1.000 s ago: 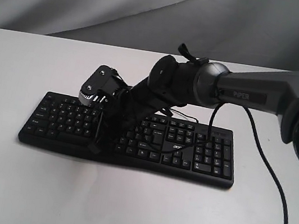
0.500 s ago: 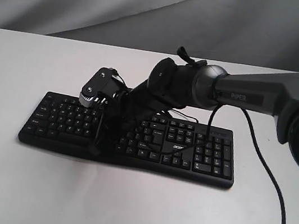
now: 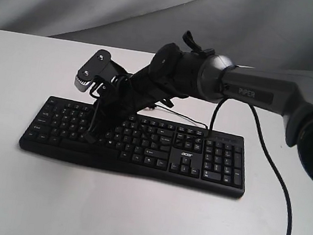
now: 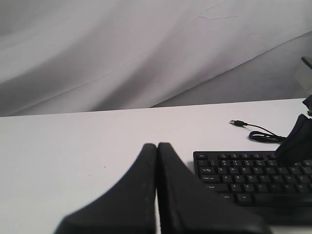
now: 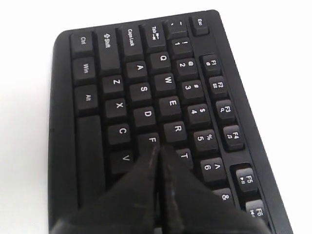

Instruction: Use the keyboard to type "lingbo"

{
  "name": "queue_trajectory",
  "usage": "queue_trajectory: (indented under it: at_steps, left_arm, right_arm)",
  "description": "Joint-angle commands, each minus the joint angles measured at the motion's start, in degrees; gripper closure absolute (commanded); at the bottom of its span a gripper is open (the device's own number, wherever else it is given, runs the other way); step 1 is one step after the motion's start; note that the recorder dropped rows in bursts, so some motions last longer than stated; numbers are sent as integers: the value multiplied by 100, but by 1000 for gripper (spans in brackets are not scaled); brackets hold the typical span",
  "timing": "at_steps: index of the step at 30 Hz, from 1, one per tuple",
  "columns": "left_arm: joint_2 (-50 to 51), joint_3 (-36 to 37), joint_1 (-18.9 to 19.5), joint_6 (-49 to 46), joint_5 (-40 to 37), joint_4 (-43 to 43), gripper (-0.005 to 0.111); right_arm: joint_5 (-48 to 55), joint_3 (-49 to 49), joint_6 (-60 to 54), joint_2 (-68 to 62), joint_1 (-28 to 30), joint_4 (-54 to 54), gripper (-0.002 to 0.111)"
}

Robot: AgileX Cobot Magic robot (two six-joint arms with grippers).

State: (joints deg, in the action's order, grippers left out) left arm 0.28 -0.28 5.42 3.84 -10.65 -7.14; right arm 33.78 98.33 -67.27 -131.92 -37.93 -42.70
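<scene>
The keyboard (image 3: 197,160) lies flat across the middle of the white table (image 3: 129,214), number pad to the right. The right gripper (image 3: 90,137) reaches over its left half, and the arm hides part of the far rows. Its 2 fingers (image 5: 141,180) are pressed together with their tips by the F, R and T keys; contact cannot be judged. The left gripper (image 4: 157,146), outside the exterior view, is likewise closed on nothing, above bare table off the keyboard's left end. The thin cable (image 4: 263,134) lies loose beyond the far edge.

Right arm (image 3: 255,94) angled down, right fingers (image 5: 141,190) together, left fingers (image 4: 131,195) together
</scene>
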Motion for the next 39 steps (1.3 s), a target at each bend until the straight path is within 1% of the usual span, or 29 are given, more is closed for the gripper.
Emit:
queue_trajectory:
  at_steps: [1,39]
  left_arm:
    - [-28,28,-31,12,34,-1,106]
    - [-28,28,-31,12,34,-1,106]
  right_arm:
    - [-125,42,57,-99,-56,-34,108]
    - [-426,42,57,-360,-92,-273,108]
